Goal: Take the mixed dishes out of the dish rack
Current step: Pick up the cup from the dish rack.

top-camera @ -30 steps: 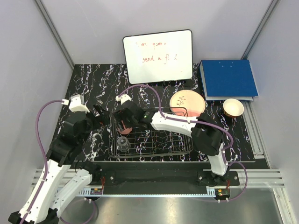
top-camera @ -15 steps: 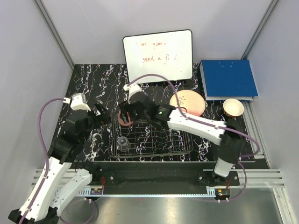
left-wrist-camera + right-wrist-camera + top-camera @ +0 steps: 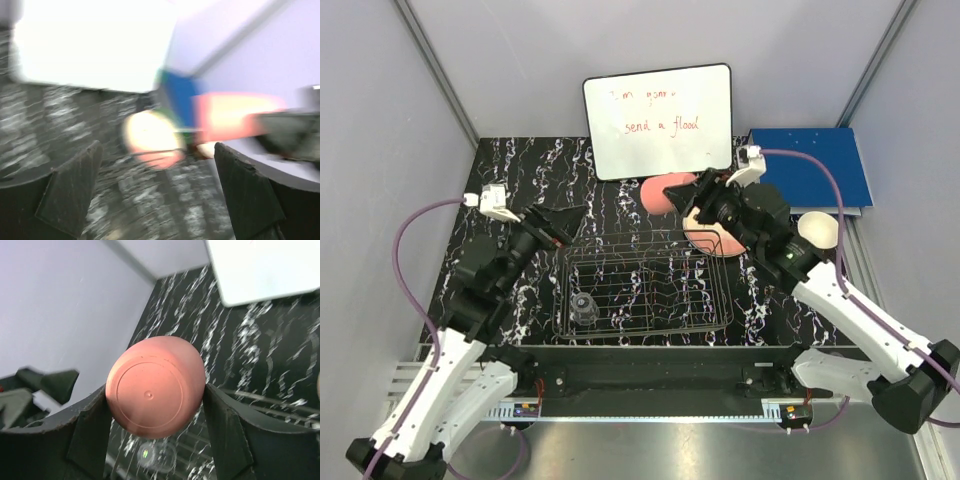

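My right gripper (image 3: 682, 198) is shut on the pink cup (image 3: 667, 192) and holds it in the air behind the dish rack (image 3: 650, 330), near the whiteboard. In the right wrist view the cup's base (image 3: 155, 390) fills the space between both fingers. The small clear glass (image 3: 584, 307) stands in the rack's left part and shows below the cup (image 3: 157, 455). The large cream plate with a pink band (image 3: 705, 238) lies behind the rack, partly under my right arm. The cream bowl (image 3: 818, 231) sits at the right. My left gripper (image 3: 565, 220) is open and empty, left of the rack. The blue-banded plate is out of view.
A whiteboard (image 3: 658, 120) leans at the back and a blue binder (image 3: 810, 168) lies at the back right. The left wrist view is motion-blurred, showing the plate (image 3: 150, 137) and the black marbled tabletop (image 3: 60, 115).
My right arm lifted the pink cup from above the rack's left end and swung it back and right. My left gripper rose and turned toward the rack.
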Robot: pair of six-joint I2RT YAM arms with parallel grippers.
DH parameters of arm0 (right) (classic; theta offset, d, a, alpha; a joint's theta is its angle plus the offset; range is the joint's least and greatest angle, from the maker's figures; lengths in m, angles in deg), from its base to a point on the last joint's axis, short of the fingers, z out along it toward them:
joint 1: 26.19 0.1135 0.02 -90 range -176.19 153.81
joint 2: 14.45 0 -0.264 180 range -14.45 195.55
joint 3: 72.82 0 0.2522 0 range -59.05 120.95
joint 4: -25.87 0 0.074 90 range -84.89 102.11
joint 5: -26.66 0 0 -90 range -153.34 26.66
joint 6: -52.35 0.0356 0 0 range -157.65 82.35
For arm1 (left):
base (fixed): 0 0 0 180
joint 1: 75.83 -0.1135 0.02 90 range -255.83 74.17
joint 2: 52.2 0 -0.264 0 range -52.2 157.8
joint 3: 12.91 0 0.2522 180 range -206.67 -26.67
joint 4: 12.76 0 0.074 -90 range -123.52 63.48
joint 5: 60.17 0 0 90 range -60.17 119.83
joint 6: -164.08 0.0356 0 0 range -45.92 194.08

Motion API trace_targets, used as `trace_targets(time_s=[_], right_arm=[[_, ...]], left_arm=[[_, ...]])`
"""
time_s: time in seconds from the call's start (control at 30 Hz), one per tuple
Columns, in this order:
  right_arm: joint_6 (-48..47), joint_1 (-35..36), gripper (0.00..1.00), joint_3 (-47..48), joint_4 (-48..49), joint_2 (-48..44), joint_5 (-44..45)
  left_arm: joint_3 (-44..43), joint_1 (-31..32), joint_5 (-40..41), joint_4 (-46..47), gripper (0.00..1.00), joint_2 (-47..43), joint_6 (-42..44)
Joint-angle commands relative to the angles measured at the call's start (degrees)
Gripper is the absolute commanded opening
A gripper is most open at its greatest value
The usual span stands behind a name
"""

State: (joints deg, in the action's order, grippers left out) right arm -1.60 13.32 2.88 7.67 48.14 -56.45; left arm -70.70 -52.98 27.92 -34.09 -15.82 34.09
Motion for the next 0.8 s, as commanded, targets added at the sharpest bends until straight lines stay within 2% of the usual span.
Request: trace_targets(time_s=[0.0, 0.03, 0.1, 0.13, 0.17, 0.23, 0.43, 0.77], right_arm=[[11.6, -3.3, 0.00, -7.8, 19.4, -1.6, -17.3], [13.1, -3.9, 0.00, -10.3, 24.6, -1.9, -18.6], [16.4, -5.1, 0.00, -13.0, 29.2, -2.3, -21.5], [17.2, -5.4, 0.00, -13.6, 32.6, -2.3, -22.8], [18.1, -5.6, 0.00, -14.0, 34.0, -2.3, -23.3], [18.3, -5.7, 0.00, -14.8, 35.9, -2.6, -23.6], [18.8, -5.7, 0.00, -15.1, 37.8, -3.0, -25.3], [24.4, -5.6, 0.00, -14.2, 45.7, 6.2, -30.4]], left_arm=[[10.4, -2.0, -23.7, 44.2, 0.99, 3.3, -19.9], [11.8, -2.4, -26.3, 55.0, 0.99, 6.0, -23.0], [13.3, -2.5, -31.2, 64.7, 0.99, 13.3, -31.2], [14.0, -2.5, -31.9, 73.1, 0.97, 15.2, -33.7], [14.5, -2.6, -32.4, 76.7, 0.95, 18.7, -37.5], [15.4, -2.7, -32.5, 81.6, 0.91, 20.8, -39.5], [16.0, -2.7, -31.9, 79.8, 0.91, 21.7, -38.2], [13.8, -1.6, -33.2, 82.2, 0.91, 25.3, -40.5]])
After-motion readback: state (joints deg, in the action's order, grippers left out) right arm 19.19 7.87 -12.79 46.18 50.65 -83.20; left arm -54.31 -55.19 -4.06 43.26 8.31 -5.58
